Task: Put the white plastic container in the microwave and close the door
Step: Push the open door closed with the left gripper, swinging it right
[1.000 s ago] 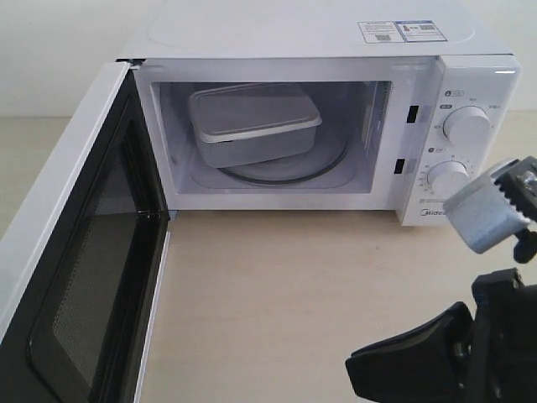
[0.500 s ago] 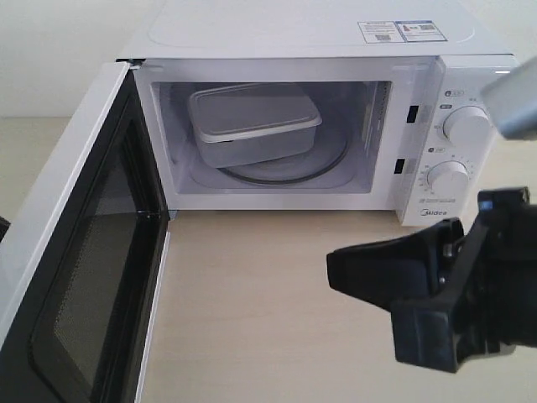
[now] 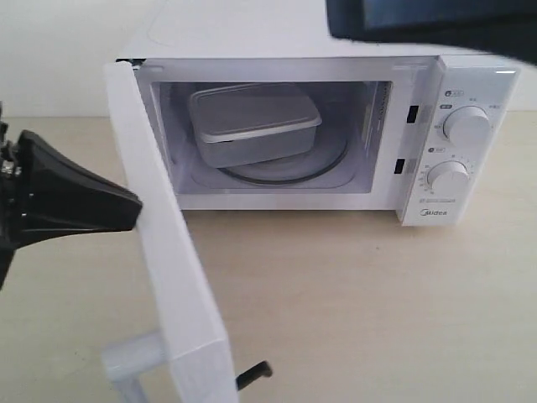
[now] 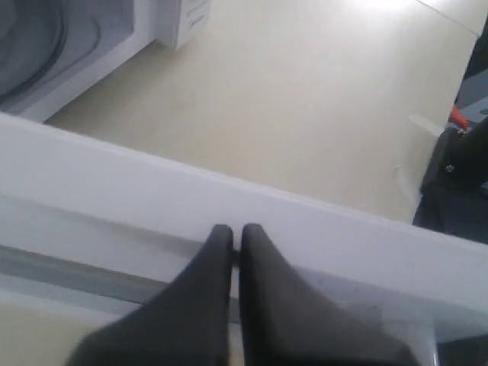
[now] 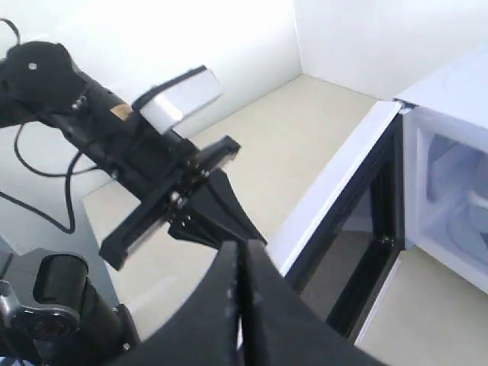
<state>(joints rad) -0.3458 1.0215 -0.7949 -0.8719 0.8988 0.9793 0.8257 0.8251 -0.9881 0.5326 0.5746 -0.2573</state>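
Note:
The white plastic container (image 3: 252, 126) rests on the glass turntable inside the microwave (image 3: 470, 168), lid on. The door (image 3: 180, 277) stands about half open, edge-on to the exterior view, with its white bar handle (image 3: 126, 365) low at the front. My left gripper (image 3: 134, 210) is shut and empty, its tips (image 4: 232, 232) pressed against the door's outer white face (image 4: 152, 183). My right gripper (image 5: 242, 248) is shut and empty, held high above the scene; it looks down on the left arm (image 5: 152, 175) and the door (image 5: 335, 191).
A dark blurred part of the right arm (image 3: 419, 21) crosses the top of the exterior view, over the microwave's roof. Bare beige tabletop (image 3: 352, 294) lies in front of the microwave. Two dials (image 3: 466, 126) sit on the right panel.
The door has swung from wide open to about half open. My left gripper came in from the left against its outer face. The right arm rose from lower right to the top.

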